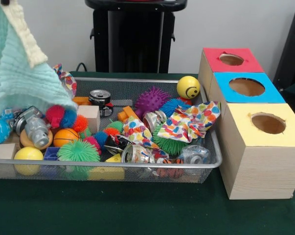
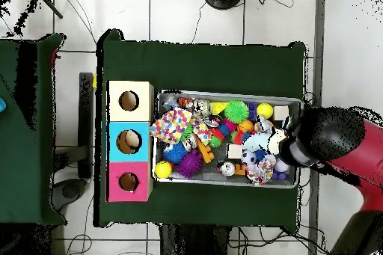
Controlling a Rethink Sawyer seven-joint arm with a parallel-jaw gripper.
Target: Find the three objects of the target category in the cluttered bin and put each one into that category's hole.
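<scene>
Nearest, on the green tabletop (image 1: pixel 137 210), the wire-mesh bin (image 1: pixel 88 169) brims with clutter: spiky balls, crushed cans, wooden blocks, a polka-dot cloth (image 1: pixel 189 120), many half buried. Right of it stand three boxes (image 1: pixel 257 147) with yellow, blue and red tops, each with a hole. A pale teal cloth (image 1: pixel 20 68) hangs over the bin's left end, its top cut off. The arm (image 2: pixel 340 143) covers the gripper; whether the jaws grip the cloth cannot be told
</scene>
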